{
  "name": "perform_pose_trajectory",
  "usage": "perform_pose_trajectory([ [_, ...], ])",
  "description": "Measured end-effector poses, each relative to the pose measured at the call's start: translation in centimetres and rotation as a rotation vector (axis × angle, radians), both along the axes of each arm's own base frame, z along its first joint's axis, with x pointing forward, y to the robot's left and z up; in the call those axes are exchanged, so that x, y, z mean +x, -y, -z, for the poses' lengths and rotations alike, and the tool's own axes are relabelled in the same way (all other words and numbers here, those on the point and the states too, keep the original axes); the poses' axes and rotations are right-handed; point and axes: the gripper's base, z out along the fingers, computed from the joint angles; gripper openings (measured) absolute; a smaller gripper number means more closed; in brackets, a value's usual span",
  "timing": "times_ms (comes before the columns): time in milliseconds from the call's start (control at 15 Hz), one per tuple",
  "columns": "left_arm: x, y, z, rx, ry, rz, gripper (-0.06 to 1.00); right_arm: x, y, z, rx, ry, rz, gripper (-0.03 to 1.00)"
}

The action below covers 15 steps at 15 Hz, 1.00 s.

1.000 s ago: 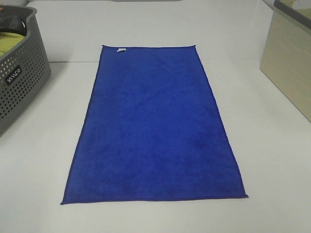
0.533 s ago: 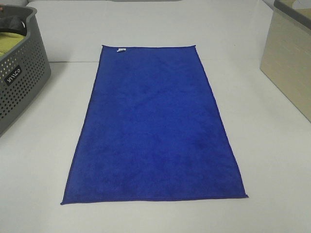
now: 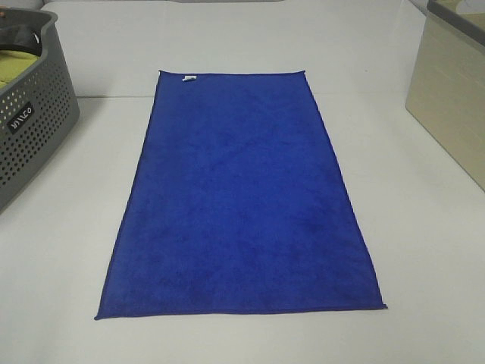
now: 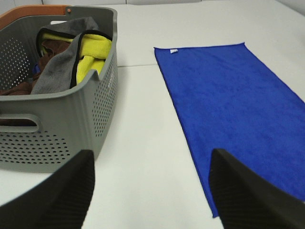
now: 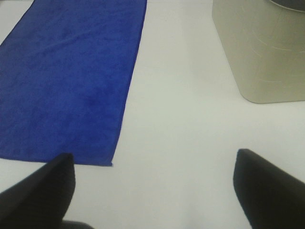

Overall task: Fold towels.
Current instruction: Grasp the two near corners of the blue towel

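Basket [image 3: 34,114], ten o'clock, stores other cloths. Left gripper [image 4: 152,191] is part open by the near corner of the towel [image 3: 242,197], spread flat on the bench [image 3: 424,250] for folding. Right gripper [image 5: 152,195], wide open, faces the opposite corner. Bin [image 3: 455,98], two o'clock.

Blue towel [image 4: 233,109] flat, grey basket [image 4: 71,119] beside

Towel [image 3: 242,197] flat mid-table [image 3: 424,250], basket [image 3: 38,129] left, bin [image 3: 451,98] right, cloths [image 4: 90,52] in basket
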Motion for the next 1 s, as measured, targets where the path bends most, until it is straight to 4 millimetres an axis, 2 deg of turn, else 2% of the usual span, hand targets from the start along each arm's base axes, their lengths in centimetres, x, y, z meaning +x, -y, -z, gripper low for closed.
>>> perform_pose_trajectory([
  [200, 3.5, 0.5, -1.1, -0.135, -0.034, 0.008, 0.65, 3.4, 0.0, -0.5, 0.021, -0.051, 0.018, 0.82],
  [467, 9.2, 1.8, -0.1, -0.363, -0.282, 0.055, 0.65, 8.0, -0.4, 0.4, 0.101, -0.192, 0.025, 0.75],
  [667, 13.8, 2.6, 2.0, -0.435, -0.443, 0.094, 0.65, 11.3, -0.9, 1.9, 0.192, -0.311, 0.04, 0.7],
  [1000, 19.9, 3.6, 8.1, -0.486, -0.706, 0.161, 0.65, 16.1, -1.8, 5.7, 0.315, -0.508, 0.046, 0.68],
])
